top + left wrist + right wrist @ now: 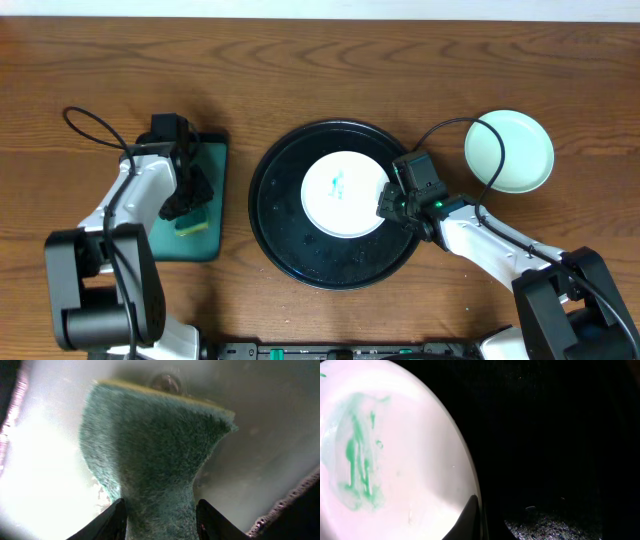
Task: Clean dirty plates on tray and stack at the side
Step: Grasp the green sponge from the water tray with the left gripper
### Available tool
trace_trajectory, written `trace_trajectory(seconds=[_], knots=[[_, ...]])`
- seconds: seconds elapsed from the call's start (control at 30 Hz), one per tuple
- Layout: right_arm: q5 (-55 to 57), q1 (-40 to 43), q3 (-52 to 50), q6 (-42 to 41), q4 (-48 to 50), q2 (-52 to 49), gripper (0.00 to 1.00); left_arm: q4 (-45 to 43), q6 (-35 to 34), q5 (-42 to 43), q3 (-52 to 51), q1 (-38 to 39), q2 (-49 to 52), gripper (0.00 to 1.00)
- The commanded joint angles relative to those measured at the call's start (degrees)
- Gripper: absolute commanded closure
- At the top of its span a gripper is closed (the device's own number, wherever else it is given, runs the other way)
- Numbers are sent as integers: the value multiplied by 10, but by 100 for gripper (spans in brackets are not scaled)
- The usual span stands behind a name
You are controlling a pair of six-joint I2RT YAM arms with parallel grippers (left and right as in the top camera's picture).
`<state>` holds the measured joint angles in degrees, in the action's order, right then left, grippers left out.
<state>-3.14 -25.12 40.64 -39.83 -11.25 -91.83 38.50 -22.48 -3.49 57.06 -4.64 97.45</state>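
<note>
1 white plate [343, 192], teal smears at centre, on black tray [275, 225]; right gripper [387, 201] at its right rim, grip cannot be told. 1 mint plate [520, 150] on the table right of tray. left gripper [160, 512] open around green sponge [155, 450].

Tray [272, 215] at centre of table [300, 70]. Plate [345, 195] on tray, slightly right of its middle. Second plate [508, 152] on table, right of tray and further back, apart from it. Small tray [218, 190] just left of tray. Sponge [190, 226] in small tray, front part, between fingers of left gripper [188, 205]. Right gripper [388, 203] at plate's right rim, over tray.
</note>
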Motion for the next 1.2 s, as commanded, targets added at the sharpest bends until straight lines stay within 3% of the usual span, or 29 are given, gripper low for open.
trace_trajectory(seconds=[0.0,0.5,0.63,0.9,1.1,1.13,1.17], knots=[[-10,3,0,9,-3,-5,99,5,-3,-35,-4,1,-33,54],[-11,3,0,10,-5,-5,99,-40,-9,-37,-37,-17,-21,53],[-19,3,0,12,-5,-5,99,-50,-9,-36,-43,-29,-16,61],[-30,3,0,12,-5,-5,99,-65,2,-11,-43,-30,7,64],[-34,3,0,12,-7,-5,99,-85,26,31,-43,-30,25,81],[-34,3,0,12,-8,-5,99,-85,25,31,-43,-30,25,91],[-34,3,0,12,-8,-5,99,-84,26,31,-43,-30,25,93]])
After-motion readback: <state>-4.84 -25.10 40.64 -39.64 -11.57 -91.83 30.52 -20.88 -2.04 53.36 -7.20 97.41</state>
